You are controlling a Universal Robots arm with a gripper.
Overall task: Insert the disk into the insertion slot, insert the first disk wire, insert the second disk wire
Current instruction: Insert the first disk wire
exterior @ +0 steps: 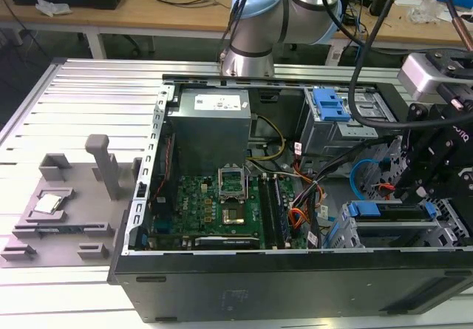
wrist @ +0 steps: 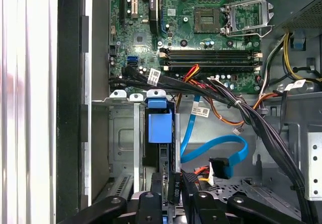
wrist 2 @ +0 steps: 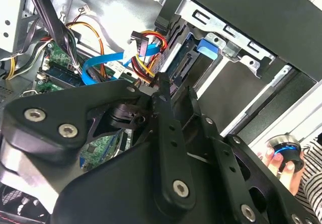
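- While the gripper [exterior: 408,192] hung over the corner of the computer case [exterior: 244,285] at the exterior view's right, the disk [exterior: 392,211] lay level in the slot [exterior: 384,234], its blue frame showing, and the blue cable [exterior: 360,175] curled loose just behind.
- In the second wrist view the gripper [wrist 2: 163,83] pointed at the back edge of the disk [wrist 2: 187,58]; whether it was open, shut or holding anything could not be told. The red and orange wires [wrist 2: 150,44] ended in a dark plug near the disk, apparently not seated.
- In the first wrist view the disk [wrist: 160,126] stood edge-on inside the slot [wrist: 123,133], its silver body mostly hidden, its blue frame plain; the blue cable [wrist: 216,146] looped nearby with its plug free.
- By my reading the disk step looked all but done and a wire step under way. Seating a plug would call for square alignment with the disk's back edge in a crowded corner.
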